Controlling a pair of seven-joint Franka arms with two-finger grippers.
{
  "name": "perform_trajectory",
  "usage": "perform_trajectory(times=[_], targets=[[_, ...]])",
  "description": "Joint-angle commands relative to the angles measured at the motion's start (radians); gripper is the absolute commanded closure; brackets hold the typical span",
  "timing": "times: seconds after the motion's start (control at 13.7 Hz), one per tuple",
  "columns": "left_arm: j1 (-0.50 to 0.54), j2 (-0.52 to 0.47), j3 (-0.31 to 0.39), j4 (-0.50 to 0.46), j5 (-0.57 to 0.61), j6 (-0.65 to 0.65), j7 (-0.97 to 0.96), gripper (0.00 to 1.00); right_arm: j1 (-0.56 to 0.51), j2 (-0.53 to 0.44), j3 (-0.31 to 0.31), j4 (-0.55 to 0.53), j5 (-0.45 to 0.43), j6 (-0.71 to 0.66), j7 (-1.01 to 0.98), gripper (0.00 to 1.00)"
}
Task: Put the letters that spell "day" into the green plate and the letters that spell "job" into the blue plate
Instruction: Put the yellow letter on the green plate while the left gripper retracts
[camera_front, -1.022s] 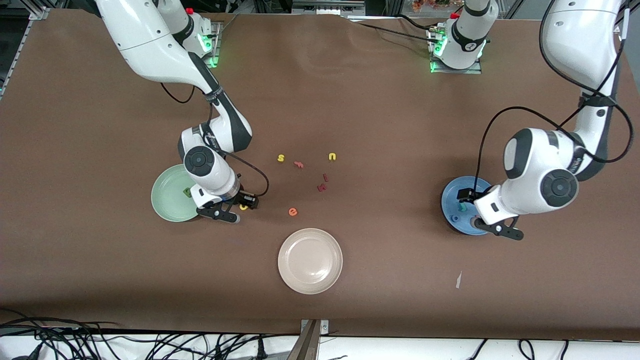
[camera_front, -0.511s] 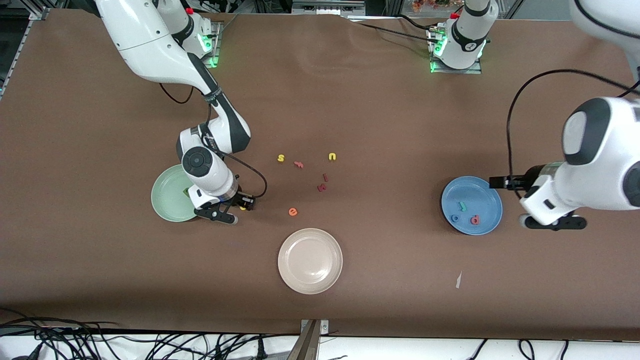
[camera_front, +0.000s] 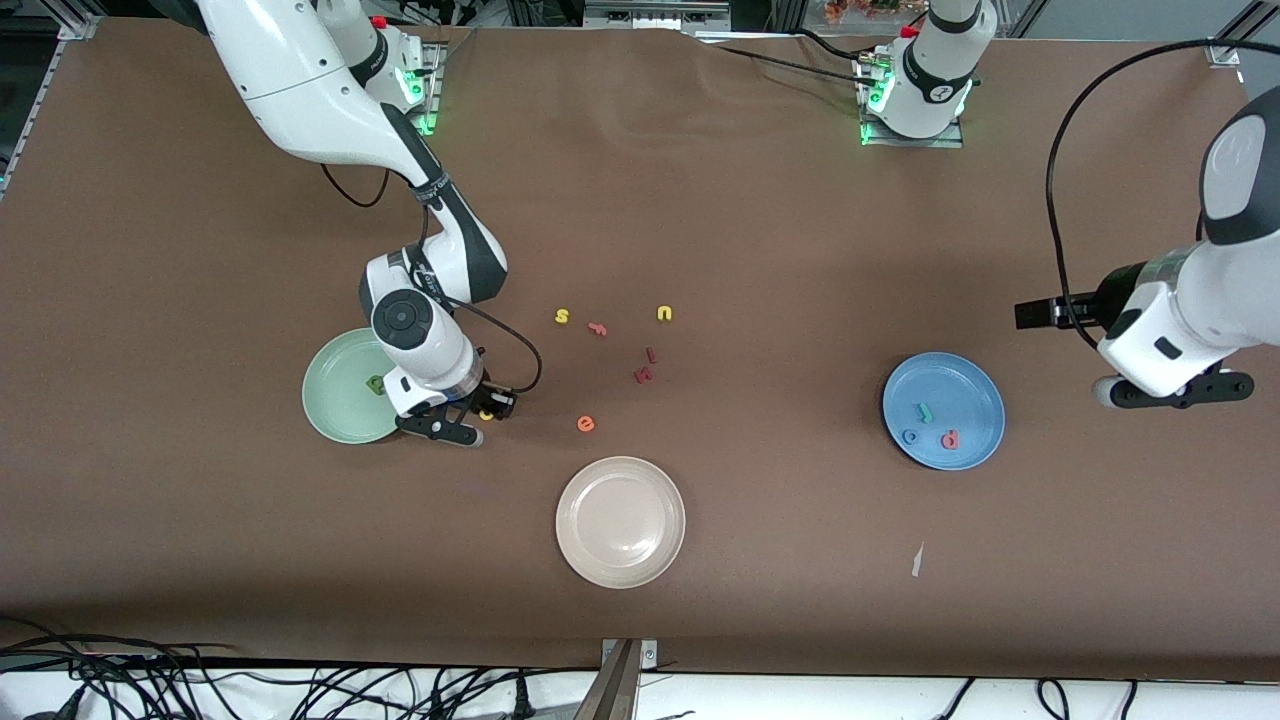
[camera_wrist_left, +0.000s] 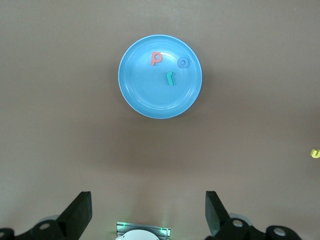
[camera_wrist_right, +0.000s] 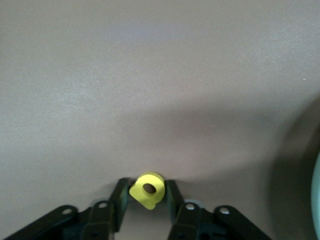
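My right gripper (camera_front: 487, 412) is down at the table beside the green plate (camera_front: 335, 395), shut on the yellow bowl-and-stem letter (camera_wrist_right: 148, 190), which sits between its fingers (camera_wrist_right: 120, 197). An olive-green letter (camera_front: 375, 384) lies in the green plate, partly under the right arm. The blue plate (camera_front: 985, 400) holds the teal "j" (camera_front: 924, 411), the blue "o" (camera_front: 909, 436) and the salmon-red letter (camera_front: 949, 438). My left gripper (camera_front: 1170, 392) hangs open and holds nothing, up in the air toward the left arm's end of the table, off the blue plate (camera_wrist_left: 135, 95).
A beige plate (camera_front: 620, 521) sits nearer the front camera, mid-table. Loose letters lie in the middle: yellow "s" (camera_front: 562, 316), yellow "u" (camera_front: 664, 313), a salmon "f" (camera_front: 598, 328), dark red letters (camera_front: 645, 373) and an orange "e" (camera_front: 585, 424). A white scrap (camera_front: 917, 560) lies near the front.
My left arm has lifted off the blue plate and swung toward its own end of the table. My right gripper's fingers have closed on the yellow letter.
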Motion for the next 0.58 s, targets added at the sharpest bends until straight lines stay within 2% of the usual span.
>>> perform_trajectory(times=[0.0,0.22,0.29,0.36,0.44,0.51], targets=[[-0.001,-0.037,-0.006,-0.017,-0.014,-0.018,0.006,0.00,0.017,0.038,-0.006,0.022,0.018,0.025,0.005,0.73],[-0.001,-0.052,-0.034,-0.028,0.001,-0.009,0.007,0.00,0.017,0.037,-0.006,0.022,0.018,0.025,-0.003,0.77],[0.002,-0.096,-0.032,-0.099,0.000,0.054,0.021,0.00,0.017,0.026,-0.008,0.022,0.017,0.024,-0.015,0.77],[0.010,-0.192,-0.031,-0.253,0.001,0.177,0.048,0.00,0.015,0.003,-0.011,0.021,0.013,0.007,-0.023,0.77],[0.014,-0.240,-0.031,-0.337,-0.002,0.253,0.067,0.00,0.014,-0.024,-0.021,0.021,0.010,-0.039,-0.033,0.77],[0.014,-0.248,-0.028,-0.352,0.000,0.263,0.068,0.00,0.009,-0.058,-0.021,0.021,0.015,-0.096,-0.071,0.77]])
